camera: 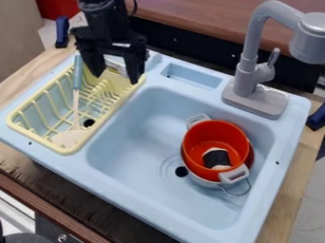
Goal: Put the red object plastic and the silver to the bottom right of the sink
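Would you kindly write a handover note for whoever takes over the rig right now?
Gripper: open, over the yellow dish rack.
Job's things: the red pot sits on the silver pot, in the right part of the sink.
Done: both are right of the drain.
Left: they look short of the bottom right corner, so probably shift both there.
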Robot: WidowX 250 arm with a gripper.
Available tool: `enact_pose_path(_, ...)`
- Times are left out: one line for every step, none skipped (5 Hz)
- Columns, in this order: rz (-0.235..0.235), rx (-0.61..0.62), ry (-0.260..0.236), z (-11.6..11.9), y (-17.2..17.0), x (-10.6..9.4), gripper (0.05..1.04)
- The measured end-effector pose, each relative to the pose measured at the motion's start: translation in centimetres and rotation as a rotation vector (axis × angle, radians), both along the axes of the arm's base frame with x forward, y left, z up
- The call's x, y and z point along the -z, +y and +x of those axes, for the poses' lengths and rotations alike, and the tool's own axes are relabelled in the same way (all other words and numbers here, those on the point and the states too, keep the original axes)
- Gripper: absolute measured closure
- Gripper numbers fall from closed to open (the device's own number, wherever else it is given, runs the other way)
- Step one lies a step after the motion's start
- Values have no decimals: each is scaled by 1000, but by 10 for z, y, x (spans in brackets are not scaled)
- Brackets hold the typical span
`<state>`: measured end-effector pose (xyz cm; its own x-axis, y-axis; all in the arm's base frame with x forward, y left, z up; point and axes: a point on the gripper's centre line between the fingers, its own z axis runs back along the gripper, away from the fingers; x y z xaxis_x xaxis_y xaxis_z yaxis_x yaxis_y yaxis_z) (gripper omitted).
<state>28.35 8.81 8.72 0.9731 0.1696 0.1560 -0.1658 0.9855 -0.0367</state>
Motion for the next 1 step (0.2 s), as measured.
enact_pose_path(-15, 30, -51, 19, -7, 6, 84)
